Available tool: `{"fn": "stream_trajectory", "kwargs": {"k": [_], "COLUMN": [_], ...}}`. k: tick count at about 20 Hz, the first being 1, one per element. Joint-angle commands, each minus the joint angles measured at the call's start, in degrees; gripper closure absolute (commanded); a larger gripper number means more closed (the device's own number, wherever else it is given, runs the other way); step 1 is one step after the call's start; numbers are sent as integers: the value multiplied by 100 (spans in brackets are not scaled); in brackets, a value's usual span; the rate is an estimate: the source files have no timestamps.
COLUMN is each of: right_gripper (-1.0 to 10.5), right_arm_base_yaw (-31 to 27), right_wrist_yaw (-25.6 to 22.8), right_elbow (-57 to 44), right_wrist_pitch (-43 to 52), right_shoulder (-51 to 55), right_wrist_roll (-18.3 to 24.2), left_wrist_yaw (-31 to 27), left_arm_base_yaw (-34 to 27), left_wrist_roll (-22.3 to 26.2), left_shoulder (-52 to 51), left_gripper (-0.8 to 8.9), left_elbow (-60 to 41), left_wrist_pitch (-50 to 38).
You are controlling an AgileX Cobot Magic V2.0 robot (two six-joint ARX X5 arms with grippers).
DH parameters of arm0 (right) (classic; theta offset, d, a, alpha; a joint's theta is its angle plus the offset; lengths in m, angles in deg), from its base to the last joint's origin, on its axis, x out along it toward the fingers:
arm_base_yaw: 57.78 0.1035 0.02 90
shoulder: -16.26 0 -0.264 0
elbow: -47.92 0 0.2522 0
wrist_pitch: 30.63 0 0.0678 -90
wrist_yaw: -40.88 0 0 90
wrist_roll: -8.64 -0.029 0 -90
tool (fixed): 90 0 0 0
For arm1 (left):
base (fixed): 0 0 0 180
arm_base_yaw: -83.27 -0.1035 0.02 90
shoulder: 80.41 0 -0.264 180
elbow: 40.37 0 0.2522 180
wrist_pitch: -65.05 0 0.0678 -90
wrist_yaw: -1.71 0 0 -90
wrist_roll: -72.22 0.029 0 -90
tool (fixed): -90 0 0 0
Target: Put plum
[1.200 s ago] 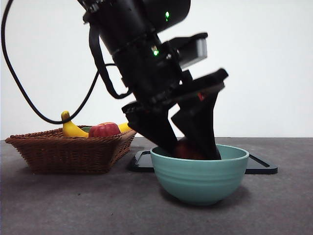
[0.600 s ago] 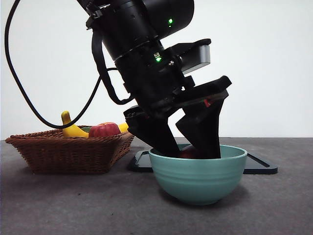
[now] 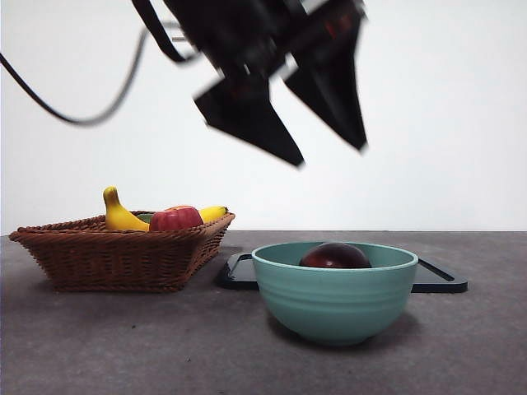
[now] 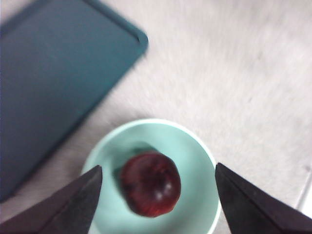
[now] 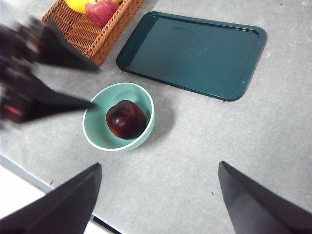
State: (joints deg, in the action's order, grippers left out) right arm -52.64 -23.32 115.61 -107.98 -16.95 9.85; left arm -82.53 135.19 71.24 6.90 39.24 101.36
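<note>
1. Grey tabletop (image 3: 99,346) under a plain white wall fills the front view. On it a teal bowl (image 3: 333,292) stands near the front edge, and the plum (image 3: 335,256) lies inside, its dark top showing above the rim. A wicker basket (image 3: 115,251) stands toward the left edge with a banana (image 3: 118,216) and a red apple (image 3: 175,219) in it; a dark tray (image 3: 440,280) lies just behind the bowl. High over the bowl hangs the left gripper (image 3: 329,152), jaws spread and empty (blurred).

2. Left wrist view: the left gripper (image 4: 158,195) looks down at a slant on the plum (image 4: 150,184) in the bowl (image 4: 197,161), its jaws wide apart and clear of both. The tray (image 4: 53,78) lies beside the bowl.

3. Right wrist view: the right gripper (image 5: 158,195) waits high, jaws spread, holding nothing. Below lie the bowl (image 5: 97,131) with the plum (image 5: 126,119), the tray (image 5: 195,53), the basket (image 5: 92,39) and the left gripper (image 5: 92,90).
</note>
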Motion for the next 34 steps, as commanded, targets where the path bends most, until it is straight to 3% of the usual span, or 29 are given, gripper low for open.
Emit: {"fn": "stream_trajectory", "kwargs": {"k": [1, 7, 13, 19, 27, 34], "right_gripper": [564, 564, 564, 564, 565, 566], "right_arm_base_yaw": [9, 9, 9, 120, 815, 1552], "right_wrist_yaw": [11, 11, 33, 278, 267, 0], "right_elbow": [116, 116, 114, 114, 98, -717], "right_wrist_pitch": [59, 103, 160, 339, 557, 2498], "right_shoulder": [-44, -72, -380, -848, -1515, -2459], "right_wrist_roll": [-55, -55, -55, -55, -236, -1069], "left_wrist_yaw": [-24, -13, 868, 2155, 2258, 2258], "left_arm_base_yaw": [-149, -1128, -1851, -1923, -1917, -1917], "left_wrist_roll": [-105, -157, -164, -271, -269, -251], "left_shoulder": [-415, -1567, -2538, -3386, -3491, -3491], "left_gripper": [439, 439, 440, 440, 440, 440], "left_elbow": [122, 116, -658, -1996, -2022, -2022], "left_wrist_pitch": [210, 1165, 1362, 1346, 1364, 1366]}}
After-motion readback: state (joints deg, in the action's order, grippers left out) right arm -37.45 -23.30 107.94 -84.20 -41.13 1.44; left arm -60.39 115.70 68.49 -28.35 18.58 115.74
